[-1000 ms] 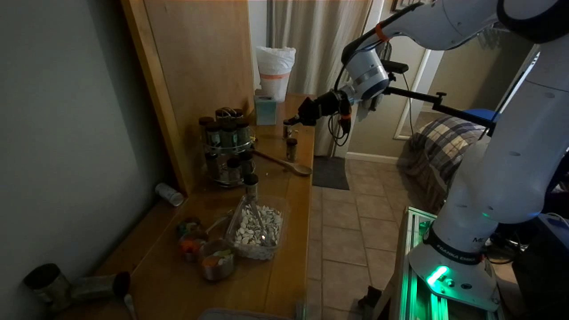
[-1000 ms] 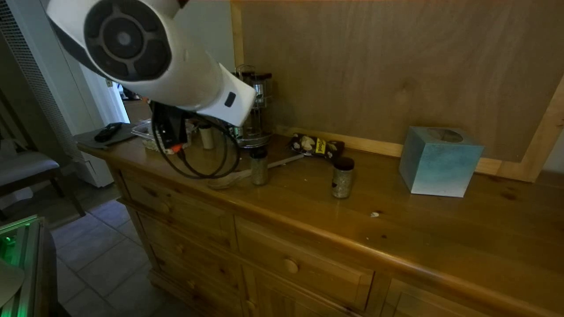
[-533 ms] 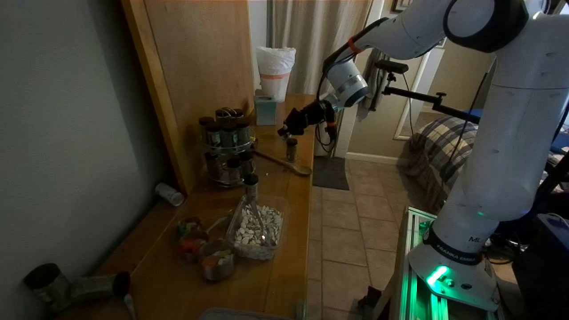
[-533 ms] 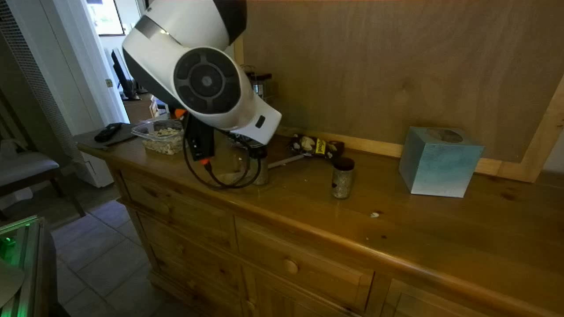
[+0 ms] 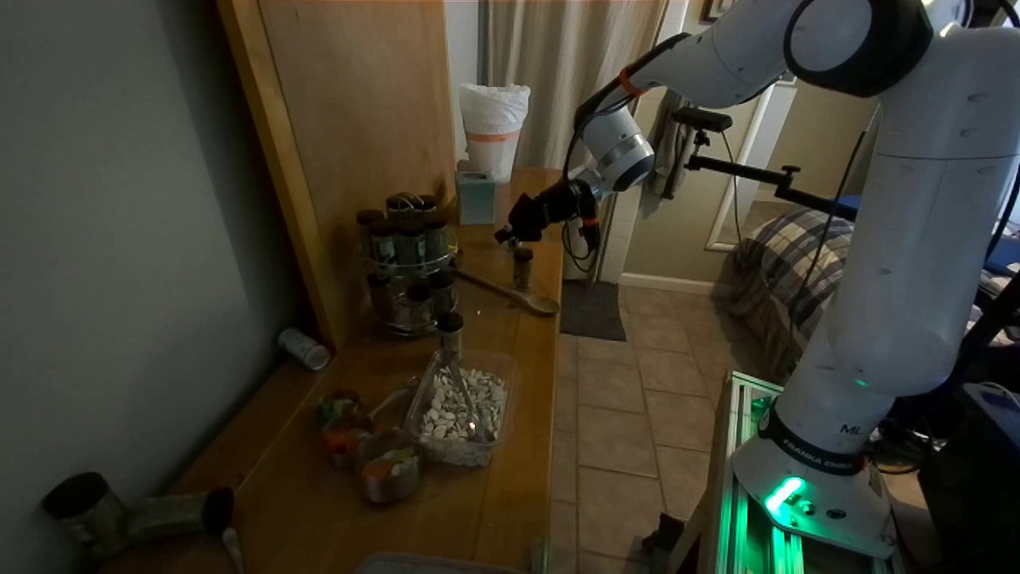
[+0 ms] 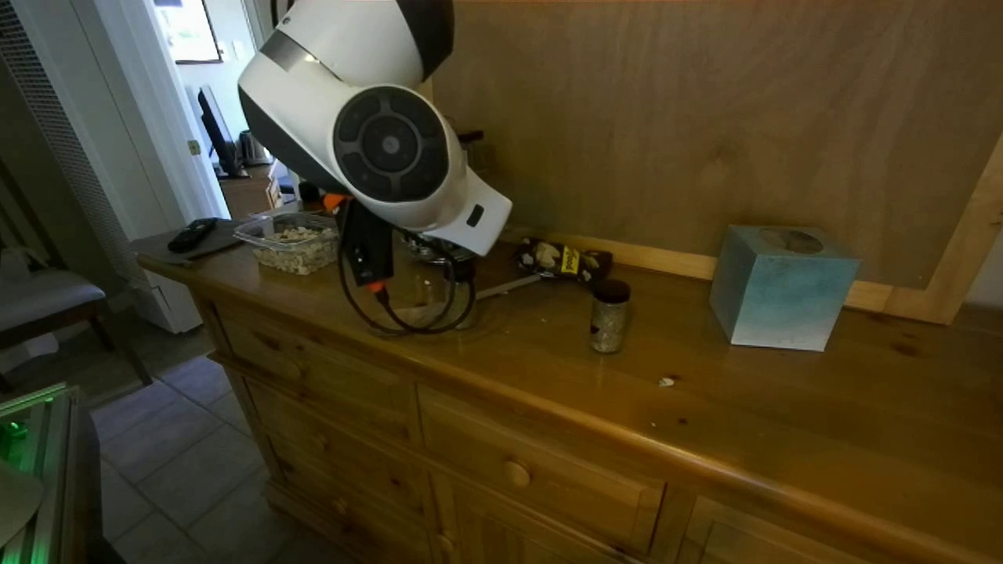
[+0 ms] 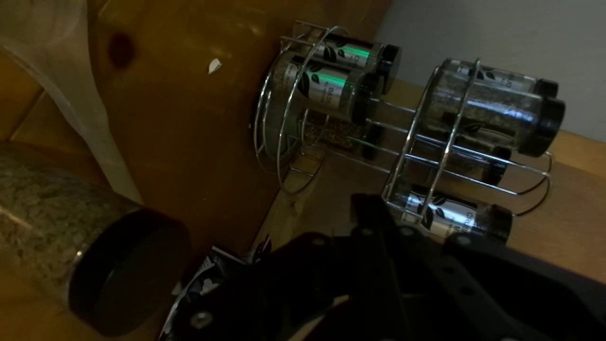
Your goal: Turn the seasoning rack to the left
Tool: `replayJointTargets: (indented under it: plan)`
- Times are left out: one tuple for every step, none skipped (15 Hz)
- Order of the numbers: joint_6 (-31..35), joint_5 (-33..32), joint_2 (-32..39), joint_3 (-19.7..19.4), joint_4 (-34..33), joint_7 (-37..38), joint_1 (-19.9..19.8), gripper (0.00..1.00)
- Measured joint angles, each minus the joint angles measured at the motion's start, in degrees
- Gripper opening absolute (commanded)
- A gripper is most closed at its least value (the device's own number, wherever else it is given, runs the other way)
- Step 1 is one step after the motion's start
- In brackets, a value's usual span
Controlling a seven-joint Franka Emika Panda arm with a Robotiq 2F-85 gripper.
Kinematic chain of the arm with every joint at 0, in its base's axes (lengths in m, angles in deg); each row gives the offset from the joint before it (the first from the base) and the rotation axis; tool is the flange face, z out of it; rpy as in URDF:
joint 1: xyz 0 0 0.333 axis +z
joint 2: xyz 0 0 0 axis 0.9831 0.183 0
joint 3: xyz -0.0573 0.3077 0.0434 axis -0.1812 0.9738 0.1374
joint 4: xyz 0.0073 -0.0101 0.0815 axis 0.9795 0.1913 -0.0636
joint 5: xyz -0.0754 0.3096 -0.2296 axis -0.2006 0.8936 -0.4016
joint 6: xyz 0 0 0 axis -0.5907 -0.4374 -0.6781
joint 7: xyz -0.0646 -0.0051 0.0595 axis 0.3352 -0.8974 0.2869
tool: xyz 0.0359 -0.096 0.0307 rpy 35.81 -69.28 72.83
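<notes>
Silver wire makes up the seasoning rack (image 5: 410, 271), which sits on the counter (image 5: 462, 518) near the tall wood board (image 5: 358, 104). My claw (image 7: 371, 203) is off to its side, with the tips together, nothing between them, and not touching it. I think the step is just getting to the rack; next I should go closer, press on one side and push it softly round to the left. It stands straight up, its long way going up and down, jar lids (image 7: 543, 127) facing up; it looks round, so I can't tell its front.
</notes>
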Motion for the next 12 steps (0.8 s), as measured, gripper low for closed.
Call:
replayJointTargets:
  plan:
    - [-0.1, 0.0, 0.03, 0.58, -0.11, -0.07, -0.53, 0.0]
    - [-0.48, 0.0, 0.14, 1.11, -0.36, -0.25, -1.06, 0.0]
    - [-1.49, 0.06, 0.4, 1.56, -0.82, -0.39, -1.6, 0.0]
    - [-2.72, 0.08, 0.8, 2.0, -1.52, -0.58, -2.15, 0.0]
    - [-3.91, 0.2, 1.35, 2.38, -2.31, -0.78, -2.66, 0.0]
    - [-5.16, 0.43, 2.03, 2.67, -3.2, -1.02, -3.1, 0.0]
    - [-6.38, 0.63, 2.79, 2.95, -4.08, -1.27, -3.53, 0.0]
    - [-7.37, 0.8, 3.6, 3.17, -4.92, -1.44, -3.92, 0.01]
    - [-8.3, 1.07, 4.44, 3.37, -5.78, -1.55, -4.29, 0.0]
    - [-9.14, 1.49, 5.33, 3.56, -6.59, -1.68, -4.61, 0.0]
    - [-9.82, 2.03, 6.25, 3.84, -7.49, -1.77, -4.92, 0.0]
    - [-10.31, 2.43, 7.19, 4.06, -8.38, -1.85, -5.11, 0.0]
